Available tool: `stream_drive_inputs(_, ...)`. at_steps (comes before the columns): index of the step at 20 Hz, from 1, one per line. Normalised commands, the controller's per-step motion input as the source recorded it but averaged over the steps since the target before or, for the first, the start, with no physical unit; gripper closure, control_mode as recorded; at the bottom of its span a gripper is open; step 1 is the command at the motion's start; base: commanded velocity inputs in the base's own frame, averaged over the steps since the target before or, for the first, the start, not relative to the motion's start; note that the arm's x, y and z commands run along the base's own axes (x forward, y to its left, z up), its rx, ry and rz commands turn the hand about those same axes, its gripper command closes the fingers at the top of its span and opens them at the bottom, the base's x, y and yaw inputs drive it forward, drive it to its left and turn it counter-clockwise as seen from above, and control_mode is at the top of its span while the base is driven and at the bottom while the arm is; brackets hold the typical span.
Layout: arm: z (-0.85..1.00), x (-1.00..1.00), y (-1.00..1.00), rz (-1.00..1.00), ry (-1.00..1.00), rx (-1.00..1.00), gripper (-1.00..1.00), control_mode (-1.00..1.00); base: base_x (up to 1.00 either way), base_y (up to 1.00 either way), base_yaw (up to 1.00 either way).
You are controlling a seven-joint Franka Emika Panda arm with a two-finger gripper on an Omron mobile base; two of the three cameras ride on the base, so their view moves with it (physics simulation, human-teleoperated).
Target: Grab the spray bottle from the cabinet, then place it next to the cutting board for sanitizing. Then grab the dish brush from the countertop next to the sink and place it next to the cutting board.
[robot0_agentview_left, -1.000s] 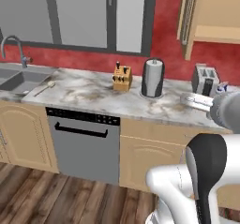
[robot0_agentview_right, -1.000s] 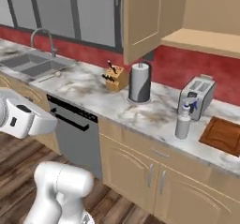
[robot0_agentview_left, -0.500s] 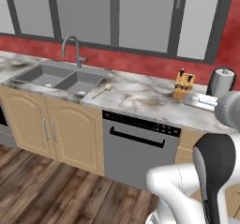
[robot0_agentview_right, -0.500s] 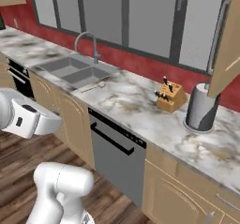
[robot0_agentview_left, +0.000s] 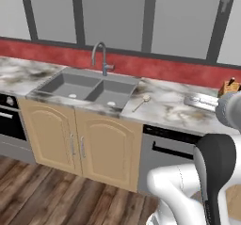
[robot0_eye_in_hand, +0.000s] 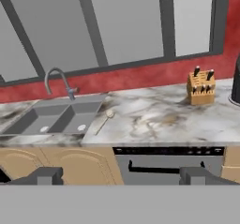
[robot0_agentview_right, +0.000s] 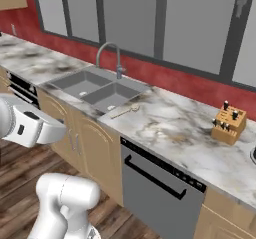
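One brush lies flat on the countertop in the left base view, just right of the sink, long axis diagonal, head toward the backsplash.

Right base view: brush beside the sink rim; knife block well apart along the countertop.

Hand view: gripper spread wide, holding nothing. Brush sits far ahead, between the fingertips, a little left of centre, handle end nearer. Dishwasher front lies between; knife block beyond the right fingertip.

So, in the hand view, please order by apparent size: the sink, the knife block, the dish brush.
1. sink, clearly largest.
2. knife block.
3. dish brush: shorter than the block is tall, and far thinner.
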Motion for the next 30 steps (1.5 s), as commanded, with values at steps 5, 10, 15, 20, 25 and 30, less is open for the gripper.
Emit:
stream_drive_inputs(5, 0.0, 0.0, 0.0, 0.0, 0.0, 0.0, -1.0, 1.0, 0.83, 1.0, -0.39)
stream_drive_inputs(10, 0.0, 0.0, 0.0, 0.0, 0.0, 0.0, -1.0, 1.0, 0.5, 0.92, -0.41)
stream_drive_inputs(15, 0.0, 0.0, 0.0, 0.0, 0.0, 0.0, -1.0, 1.0, 0.48, 0.37, -0.21)
stream_drive_inputs(20, 0.0, 0.0, 0.0, 0.0, 0.0, 0.0, -1.0, 1.0, 0.55, -0.29, -0.16)
stream_drive_inputs(25, 0.0, 0.0, 0.0, 0.0, 0.0, 0.0, -1.0, 1.0, 0.19, -0.23, -0.31)
stream_drive_inputs(30, 0.0, 0.0, 0.0, 0.0, 0.0, 0.0, -1.0, 1.0, 0.2, 0.0, -0.35)
